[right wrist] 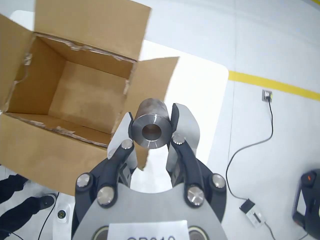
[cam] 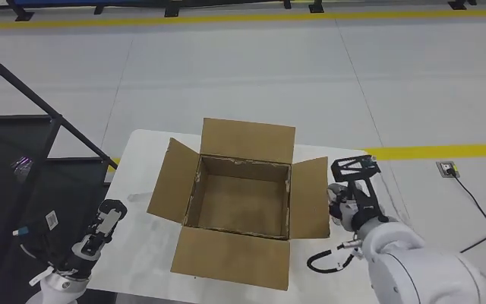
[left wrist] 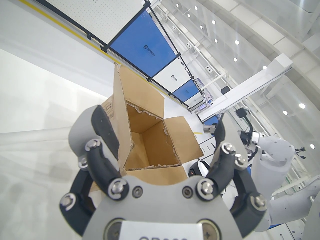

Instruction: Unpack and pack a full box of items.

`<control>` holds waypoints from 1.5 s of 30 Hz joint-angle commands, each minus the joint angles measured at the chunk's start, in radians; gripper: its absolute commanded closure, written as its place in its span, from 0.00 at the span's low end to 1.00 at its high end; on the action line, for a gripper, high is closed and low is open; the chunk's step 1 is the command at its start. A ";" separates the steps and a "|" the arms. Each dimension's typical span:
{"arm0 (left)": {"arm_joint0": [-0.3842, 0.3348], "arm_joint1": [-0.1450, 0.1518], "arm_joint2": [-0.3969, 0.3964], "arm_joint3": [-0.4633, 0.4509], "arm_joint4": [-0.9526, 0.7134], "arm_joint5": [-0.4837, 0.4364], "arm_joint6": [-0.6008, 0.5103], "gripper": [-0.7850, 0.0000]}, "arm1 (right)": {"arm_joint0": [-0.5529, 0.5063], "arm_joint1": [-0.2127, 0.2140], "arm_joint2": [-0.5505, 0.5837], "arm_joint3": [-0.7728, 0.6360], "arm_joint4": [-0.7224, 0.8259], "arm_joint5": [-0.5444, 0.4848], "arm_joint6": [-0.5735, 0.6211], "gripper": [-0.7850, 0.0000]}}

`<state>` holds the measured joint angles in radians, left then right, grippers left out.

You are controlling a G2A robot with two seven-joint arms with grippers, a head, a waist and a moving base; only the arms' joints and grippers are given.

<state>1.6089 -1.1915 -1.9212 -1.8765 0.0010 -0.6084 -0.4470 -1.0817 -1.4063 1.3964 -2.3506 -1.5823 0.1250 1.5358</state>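
Note:
An open cardboard box (cam: 248,141) stands in the middle of the white table (cam: 149,254), all its flaps spread out and its bare floor showing (right wrist: 82,93). My right gripper (right wrist: 152,113) hangs just beside the box's right flap (cam: 335,204), shut on a short steel cylinder (right wrist: 150,129) with a bore through its axis. My left gripper (left wrist: 160,121) is off the table's left front corner (cam: 112,210), open with nothing between its fingers, and faces the box (left wrist: 150,148) from a distance.
A black frame (cam: 45,144) stands left of the table. On the floor to the right are a yellow line (cam: 425,152), a floor socket (cam: 447,169) with a cable, and a black device (right wrist: 307,196). Bare tabletop (right wrist: 200,81) lies right of the box.

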 commanded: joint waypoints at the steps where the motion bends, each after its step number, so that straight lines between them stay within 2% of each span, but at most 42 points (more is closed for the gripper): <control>1: 0.000 0.000 0.000 0.000 0.000 0.000 0.000 0.00 | -0.050 0.004 0.083 0.001 0.037 -0.017 0.000 1.00; 5: 0.000 0.000 0.000 0.000 0.000 0.000 0.000 0.00 | -0.195 0.012 0.201 0.019 0.137 -0.040 0.000 1.00; 8: 0.000 0.000 0.000 0.000 0.000 0.000 0.000 0.00 | -0.246 0.015 0.238 0.065 0.196 -0.044 0.000 1.00; 11: 0.000 0.000 0.000 0.000 0.000 0.000 0.000 0.00 | -0.284 0.017 0.250 0.128 0.240 -0.045 -0.005 1.00; 15: 0.000 0.000 0.000 0.000 0.000 0.000 0.000 0.00 | -0.313 0.017 0.228 0.223 0.246 -0.039 -0.098 1.00; 18: 0.000 0.000 0.000 0.000 0.000 0.000 0.000 0.00 | -0.321 0.018 0.186 0.283 0.190 -0.051 -0.179 1.00; 23: 0.000 0.000 0.000 0.000 0.000 0.000 0.000 0.00 | -0.296 0.018 0.159 0.382 0.164 -0.036 -0.240 1.00; 33: 0.000 0.000 0.000 0.000 0.000 0.000 0.000 0.00 | -0.233 0.021 0.139 0.508 0.171 -0.040 -0.262 1.00; 35: 0.000 0.000 0.000 0.000 0.000 0.000 0.000 0.00 | -0.226 0.022 0.137 0.530 0.174 -0.041 -0.265 0.95; 36: 0.000 0.000 0.000 0.000 0.000 0.000 0.000 0.00 | -0.222 0.022 0.135 0.539 0.176 -0.040 -0.267 0.90; 39: 0.000 0.000 0.000 0.000 0.000 0.000 0.000 0.00 | -0.215 0.022 0.130 0.560 0.186 -0.040 -0.269 0.67; 45: 0.000 0.000 0.000 0.000 0.000 0.000 0.000 0.00 | -0.206 0.024 0.124 0.576 0.197 -0.038 -0.277 0.51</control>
<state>1.6089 -1.1915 -1.9212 -1.8765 0.0010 -0.6084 -0.4470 -1.2890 -1.3822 1.5215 -1.7763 -1.3874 0.0855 1.2611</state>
